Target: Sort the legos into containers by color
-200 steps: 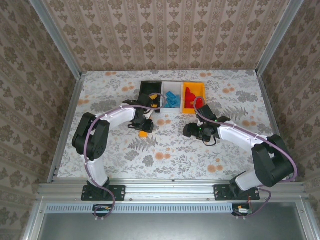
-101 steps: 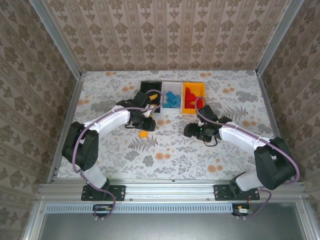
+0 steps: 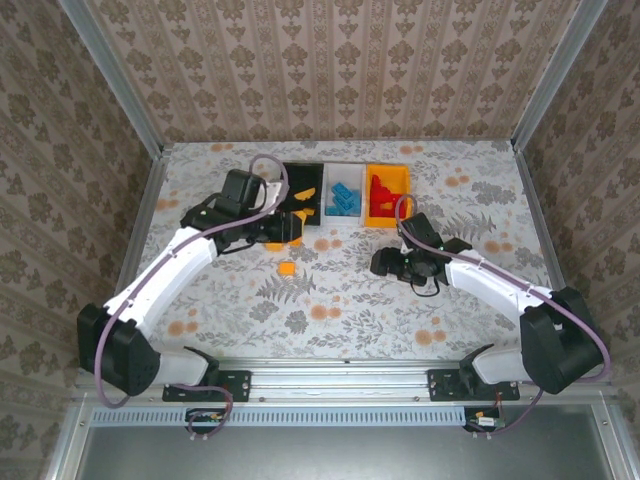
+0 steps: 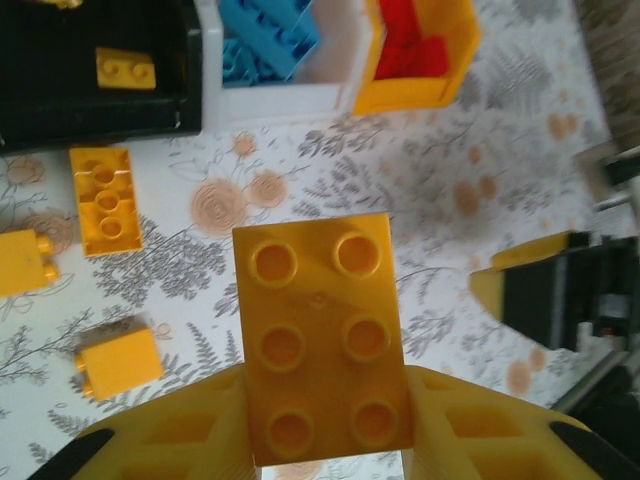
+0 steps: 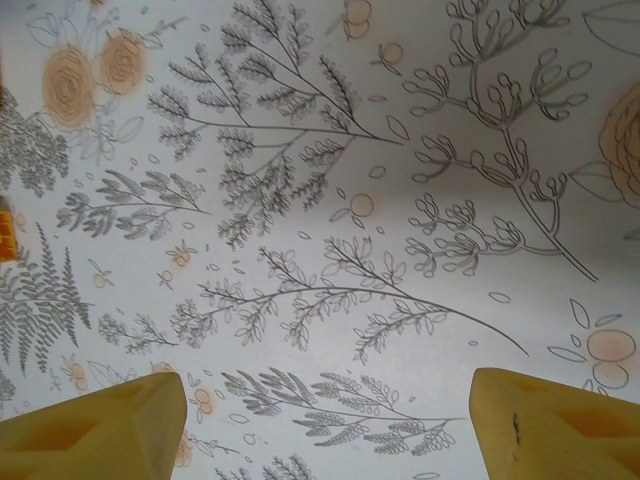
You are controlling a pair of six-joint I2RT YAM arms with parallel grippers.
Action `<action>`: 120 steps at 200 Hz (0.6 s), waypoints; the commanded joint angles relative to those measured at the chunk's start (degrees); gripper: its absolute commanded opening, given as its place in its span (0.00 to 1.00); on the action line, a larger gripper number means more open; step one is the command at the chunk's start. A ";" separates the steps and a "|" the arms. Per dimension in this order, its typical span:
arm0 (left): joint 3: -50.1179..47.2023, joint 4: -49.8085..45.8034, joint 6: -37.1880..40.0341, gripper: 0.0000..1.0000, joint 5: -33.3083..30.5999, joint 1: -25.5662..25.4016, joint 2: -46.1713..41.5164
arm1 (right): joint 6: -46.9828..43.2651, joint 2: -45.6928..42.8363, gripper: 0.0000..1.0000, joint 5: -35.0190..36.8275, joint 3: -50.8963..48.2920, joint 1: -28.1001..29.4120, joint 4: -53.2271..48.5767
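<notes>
My left gripper [image 4: 322, 440] is shut on an orange-yellow six-stud lego [image 4: 320, 340], held above the table just in front of the containers. The black bin [image 4: 60, 110] holds orange-yellow legos [image 4: 125, 68], the white bin [image 4: 335, 95] holds blue legos [image 4: 265, 40], and the orange-yellow bin [image 4: 455, 60] holds red legos [image 4: 415, 50]. Three loose orange-yellow legos [image 4: 102, 200] [image 4: 22, 262] [image 4: 118, 362] lie on the table before the black bin. In the top view the left gripper [image 3: 288, 226] sits by the black bin [image 3: 298, 180]. My right gripper [image 5: 330, 425] is open over bare table, also visible from above [image 3: 385, 263].
The floral table [image 3: 330, 300] has free room in front of and beside the bins. Wallpapered walls and metal rails enclose it on three sides. One loose orange-yellow lego [image 3: 287, 268] lies between the two arms.
The left arm has stretched out, its elbow swinging left, while its gripper stayed by the black bin with the orange-yellow lego. The right arm barely shifted.
</notes>
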 commanded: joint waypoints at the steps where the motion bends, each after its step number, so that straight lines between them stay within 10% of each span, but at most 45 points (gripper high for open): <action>1: -3.71 5.30 -5.89 0.37 4.67 1.03 -2.60 | 0.33 -1.03 0.77 1.37 -1.84 0.33 -1.36; 120: -7.03 19.57 -12.00 0.37 11.30 0.90 2.92 | -4.49 5.26 0.77 2.91 -2.23 -1.02 2.67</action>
